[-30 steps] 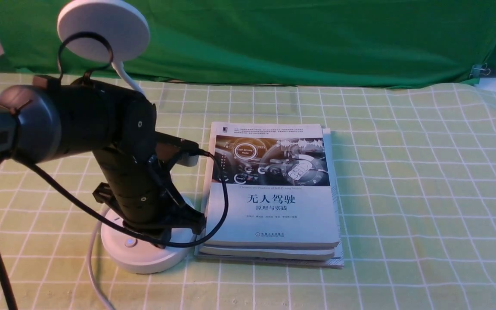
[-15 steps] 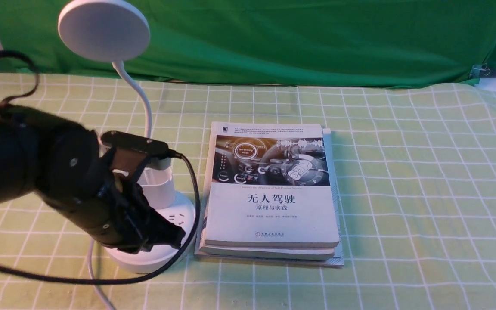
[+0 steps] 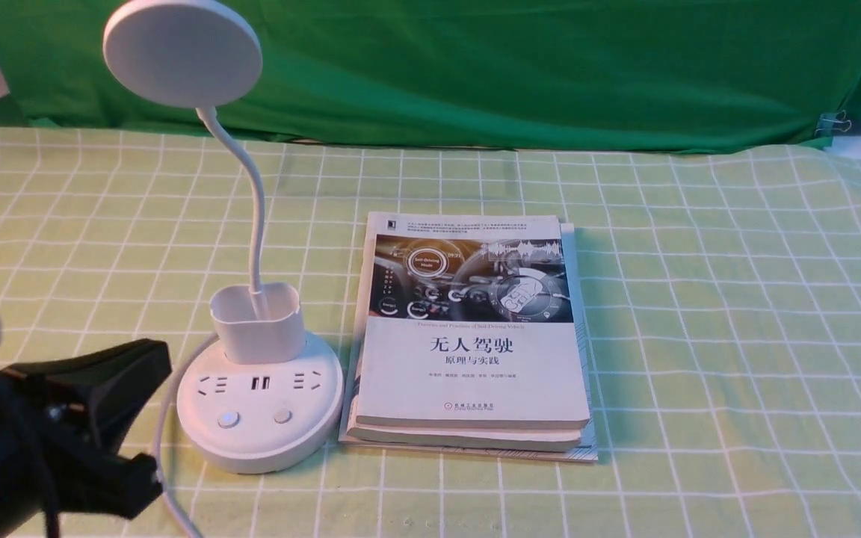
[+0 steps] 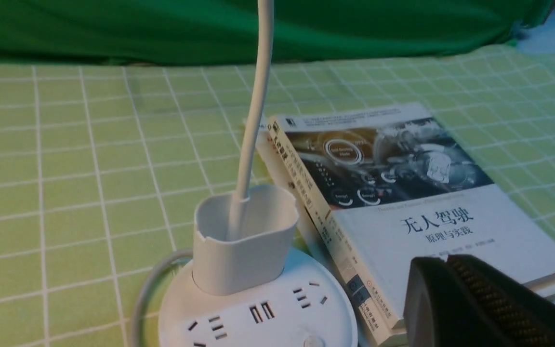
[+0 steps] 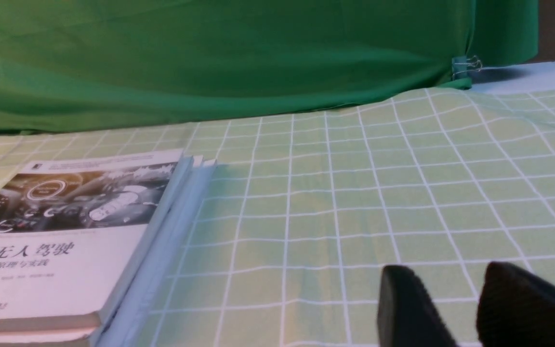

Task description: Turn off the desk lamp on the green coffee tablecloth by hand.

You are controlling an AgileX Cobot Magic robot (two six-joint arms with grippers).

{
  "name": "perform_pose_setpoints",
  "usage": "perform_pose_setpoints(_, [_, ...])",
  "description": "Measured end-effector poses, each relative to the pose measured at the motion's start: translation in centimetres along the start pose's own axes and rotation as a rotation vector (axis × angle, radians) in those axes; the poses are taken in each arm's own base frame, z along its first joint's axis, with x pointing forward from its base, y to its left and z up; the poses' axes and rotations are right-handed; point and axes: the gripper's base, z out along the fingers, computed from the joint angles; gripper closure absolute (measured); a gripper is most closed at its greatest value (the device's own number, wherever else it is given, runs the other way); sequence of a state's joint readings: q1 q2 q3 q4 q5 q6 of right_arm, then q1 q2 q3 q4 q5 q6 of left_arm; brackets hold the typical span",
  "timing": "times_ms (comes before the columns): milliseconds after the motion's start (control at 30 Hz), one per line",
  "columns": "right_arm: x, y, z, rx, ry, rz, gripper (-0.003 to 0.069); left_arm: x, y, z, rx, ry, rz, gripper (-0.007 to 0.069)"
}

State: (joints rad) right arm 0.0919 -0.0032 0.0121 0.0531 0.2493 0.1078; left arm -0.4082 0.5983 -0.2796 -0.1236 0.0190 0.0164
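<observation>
1. The white desk lamp [image 3: 257, 329] stands upright on the green coffee tablecloth [image 3: 699, 336]. Its round base [image 3: 260, 437] sits flat on the cloth, and a thin neck [image 3: 251, 194] curves up from the cup holder [image 3: 258, 340] to the disc head [image 3: 182, 52]. Whether it is lit cannot be told.
2. Two round buttons [image 3: 227, 419] sit uncovered on the base's near face, below the sockets [image 3: 260, 383].
3. A white cord [image 3: 164, 418] leaves the left side of the base.
4. The left gripper [image 4: 443, 262] hovers near the lamp's left side, apart from the base, with its jaws closed together on nothing.
5. A stack of books [image 3: 475, 373] lies just right of the base.
6. The right gripper [image 5: 455, 274] hangs well right of the lamp, past the books. Its jaws are slightly parted, with cloth showing between them.
7. A dark green backdrop [image 3: 513, 67] hangs behind the lamp.
</observation>
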Motion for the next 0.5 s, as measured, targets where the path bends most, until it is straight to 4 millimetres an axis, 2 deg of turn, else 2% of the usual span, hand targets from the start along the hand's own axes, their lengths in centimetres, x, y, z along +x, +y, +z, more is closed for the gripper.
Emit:
perform_pose_setpoints(133, [0.0,0.0,0.0,0.0,0.001,0.0,0.042,1.3,0.2,-1.1,0.002,-0.033,0.001,0.0624])
perform_pose_setpoints(267, [0.0,0.0,0.0,0.0,0.001,0.0,0.042,2.2,0.3,-1.3,0.001,-0.032,0.032,0.0624])
perform_pose_setpoints(500, [0.0,0.0,0.0,0.0,0.001,0.0,0.042,2.4,0.3,-1.4,0.0,-0.019,0.077,0.0624])
